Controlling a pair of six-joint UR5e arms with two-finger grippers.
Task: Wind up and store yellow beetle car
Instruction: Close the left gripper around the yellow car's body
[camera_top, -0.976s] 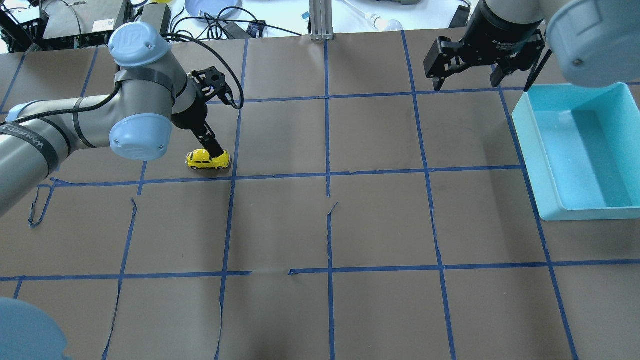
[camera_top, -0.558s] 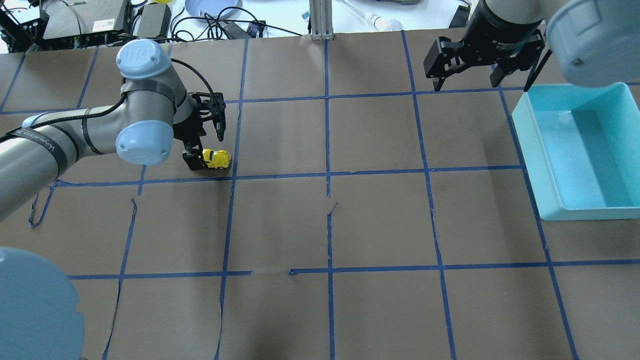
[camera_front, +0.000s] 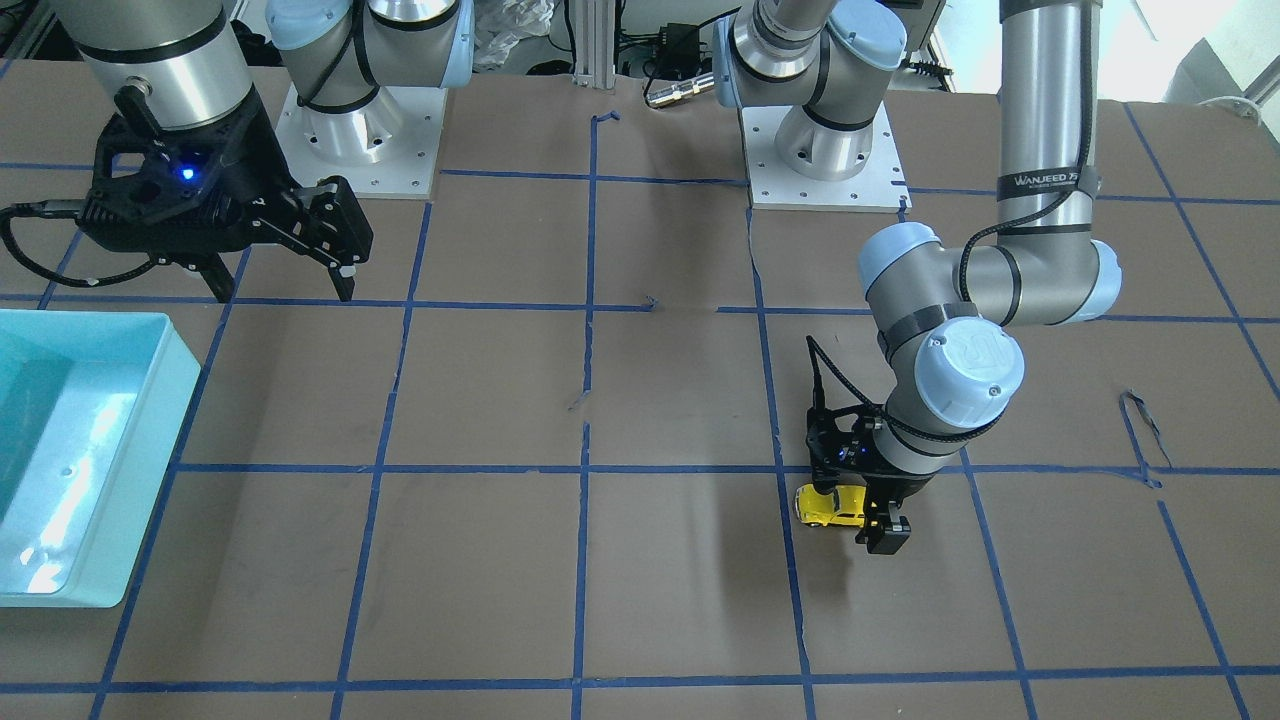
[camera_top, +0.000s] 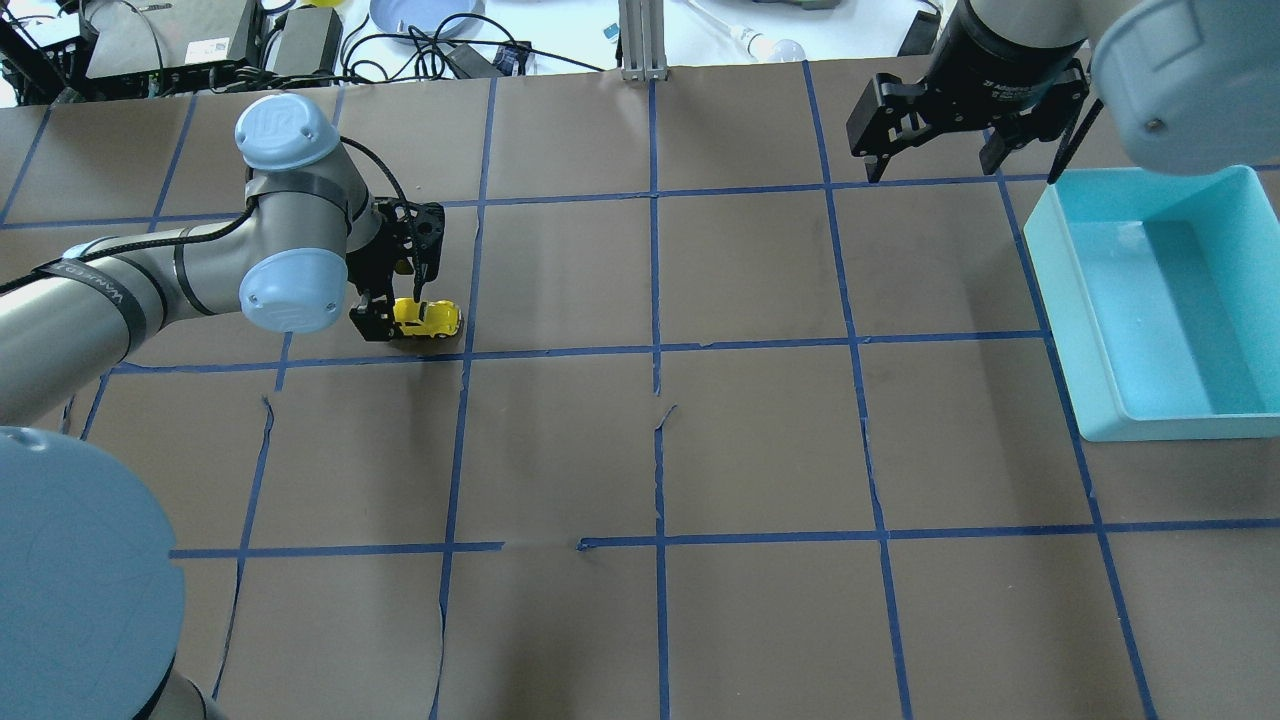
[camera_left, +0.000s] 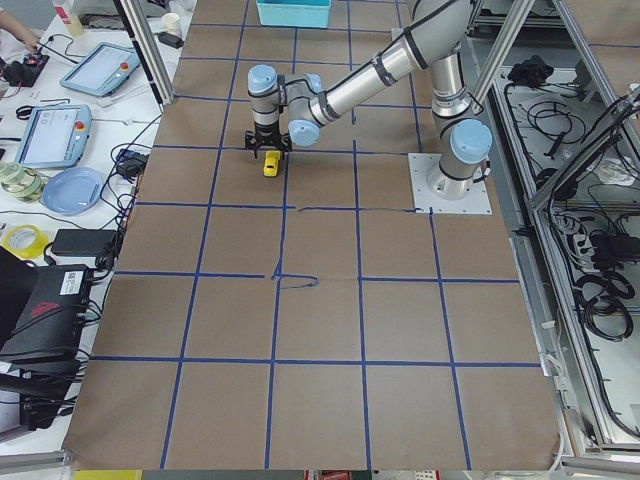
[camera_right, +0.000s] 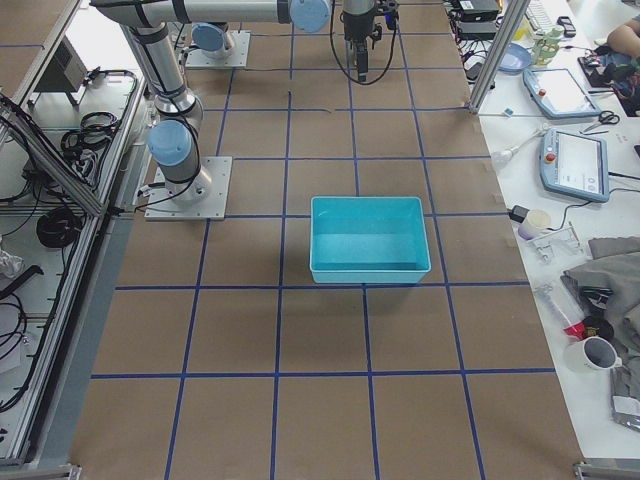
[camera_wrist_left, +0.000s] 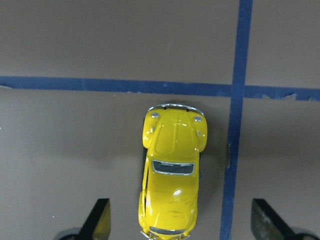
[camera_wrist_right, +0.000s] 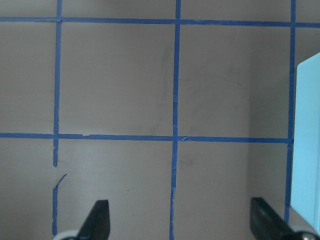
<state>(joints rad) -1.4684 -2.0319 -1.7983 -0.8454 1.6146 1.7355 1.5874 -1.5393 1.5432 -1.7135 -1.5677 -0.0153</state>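
The yellow beetle car (camera_top: 430, 318) stands on its wheels on the brown table, left of middle. It also shows in the front view (camera_front: 828, 505) and the left side view (camera_left: 271, 165). My left gripper (camera_top: 400, 308) is open and points down over the car. In the left wrist view the car (camera_wrist_left: 172, 175) lies between the two fingertips (camera_wrist_left: 100, 222), nearer the view's left one, with a gap on each side. My right gripper (camera_top: 932, 160) is open and empty, hovering at the far right beside the teal bin (camera_top: 1060, 300).
The teal bin (camera_front: 180, 380) is empty and sits at the table's right end. Blue tape lines (camera_wrist_left: 235, 150) form a grid on the brown paper, with loose torn ends (camera_top: 660, 415) near the middle. Cables and devices lie beyond the far edge.
My left wrist has turned and come down, so the open fingers now straddle the car instead of one finger lying over it. The car and the right arm have not moved.
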